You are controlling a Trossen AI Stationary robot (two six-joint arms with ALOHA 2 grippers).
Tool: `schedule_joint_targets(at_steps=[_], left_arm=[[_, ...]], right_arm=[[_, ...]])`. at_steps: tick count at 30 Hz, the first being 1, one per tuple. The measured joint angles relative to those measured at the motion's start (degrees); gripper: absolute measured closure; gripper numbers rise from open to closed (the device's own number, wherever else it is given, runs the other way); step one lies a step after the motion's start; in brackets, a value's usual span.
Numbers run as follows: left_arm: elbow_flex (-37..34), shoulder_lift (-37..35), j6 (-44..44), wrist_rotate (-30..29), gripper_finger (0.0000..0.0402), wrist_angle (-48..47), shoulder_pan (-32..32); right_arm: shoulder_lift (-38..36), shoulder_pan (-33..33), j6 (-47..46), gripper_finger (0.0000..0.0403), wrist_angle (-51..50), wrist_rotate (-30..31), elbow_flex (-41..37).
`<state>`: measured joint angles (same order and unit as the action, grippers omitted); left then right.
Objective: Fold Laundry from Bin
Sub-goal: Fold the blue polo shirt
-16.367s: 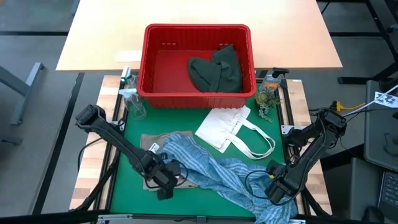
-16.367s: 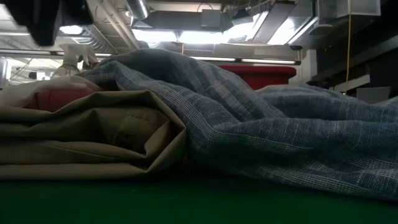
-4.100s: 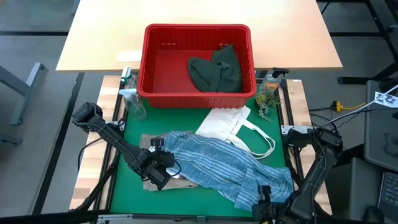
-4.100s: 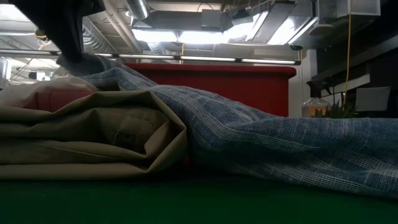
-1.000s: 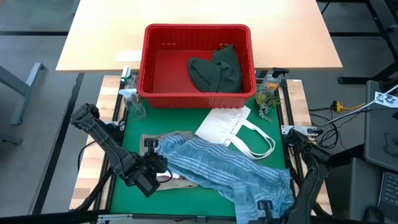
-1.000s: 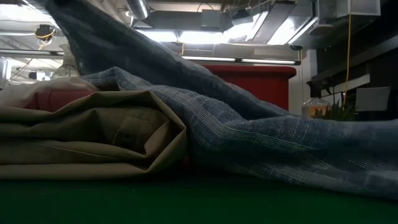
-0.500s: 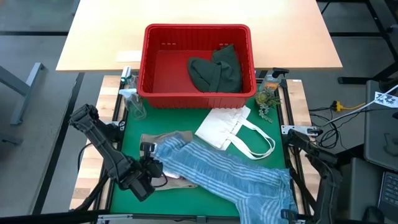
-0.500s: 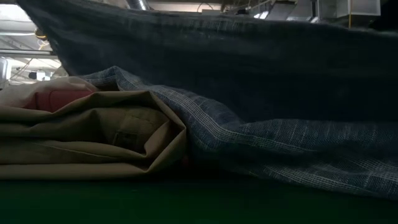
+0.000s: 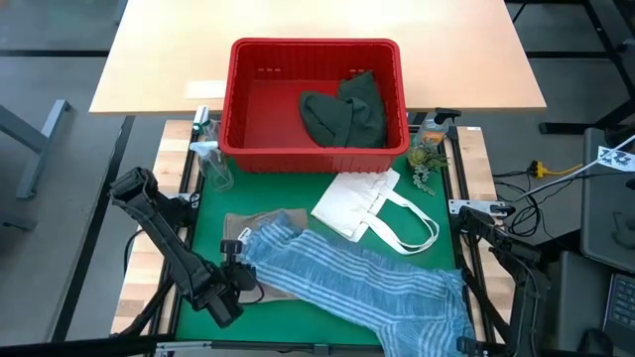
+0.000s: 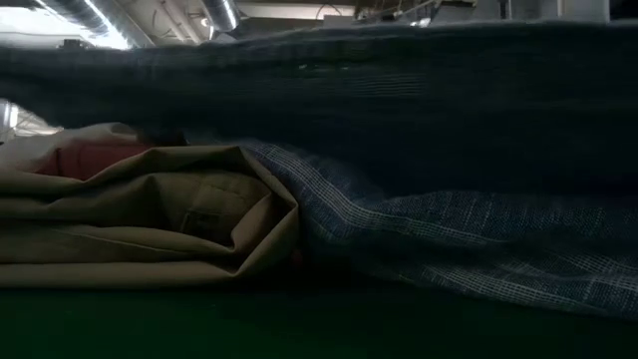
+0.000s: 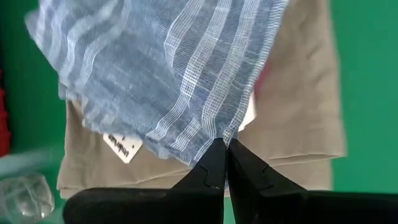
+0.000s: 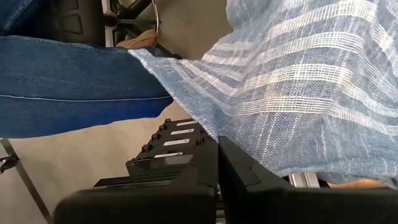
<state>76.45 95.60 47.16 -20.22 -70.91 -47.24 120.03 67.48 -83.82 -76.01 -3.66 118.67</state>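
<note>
We have the blue-and-white striped woven shirt (image 9: 347, 283) pinched at two corners. Our left pincer (image 11: 221, 163) is pressed together on one edge at the near left of the green tabletop (image 9: 298, 322); our right pincer (image 12: 217, 146) is clamped on the opposite edge, past the near right corner and almost out of the high view.

Over the last second both arms have drawn apart. The shirt, which lay bunched in folds, is now stretched into a long flat band running diagonally across the mat, and in the low view its raised cloth has come to fill the whole upper picture. We judge that this is the spreading step, and that the shirt is nearly flat enough to lay down and fold.

Its far left end overlaps the folded tan fabric garment (image 9: 260, 226). The dark green crumpled garment (image 9: 347, 111) waits in the large red slotted plastic bin (image 9: 238, 89), so the task is far from done. The flat white tote bag (image 9: 362, 206) lies just beside the shirt's far edge.
</note>
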Motion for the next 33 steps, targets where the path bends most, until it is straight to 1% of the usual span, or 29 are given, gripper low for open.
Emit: schedule_joint_targets(at_steps=[3,6,10,15,19,23,27,29,33], left_arm=[[-2.7,0.0,1.7,0.4,0.0395,0.7,0.1],[-5.2,0.0,3.3,0.7,0.0391,3.6,0.1],[-6.8,0.0,3.8,0.7,0.0381,7.2,0.1],[-6.7,0.0,6.4,0.1,0.035,8.2,0.3],[-5.8,0.0,6.4,2.4,0.0324,7.5,1.0],[-3.7,0.0,4.2,2.7,0.0313,5.5,1.1],[-1.6,0.0,3.3,2.7,0.0312,3.8,1.4],[-0.8,0.0,3.0,1.1,0.0315,3.4,1.9],[-0.3,0.0,1.8,-4.2,0.032,3.3,3.6]], right_arm=[[0.0,0.0,0.0,0.0403,0.0,0.0,0.0],[0.0,0.0,0.1,0.0403,0.0,-0.2,0.0],[0.0,0.0,0.1,0.0403,0.1,-1.0,0.0],[0.0,0.0,0.1,0.0403,0.1,-1.5,0.0],[0.0,0.0,0.2,0.0403,0.1,-1.6,0.0],[0.0,0.0,0.2,0.0403,0.1,-1.6,0.0],[0.0,0.0,0.2,0.0403,0.1,-1.6,0.0],[0.0,0.0,0.2,0.0401,0.1,-1.6,0.0],[0.0,0.0,0.2,0.0394,-0.1,-1.6,0.0]])
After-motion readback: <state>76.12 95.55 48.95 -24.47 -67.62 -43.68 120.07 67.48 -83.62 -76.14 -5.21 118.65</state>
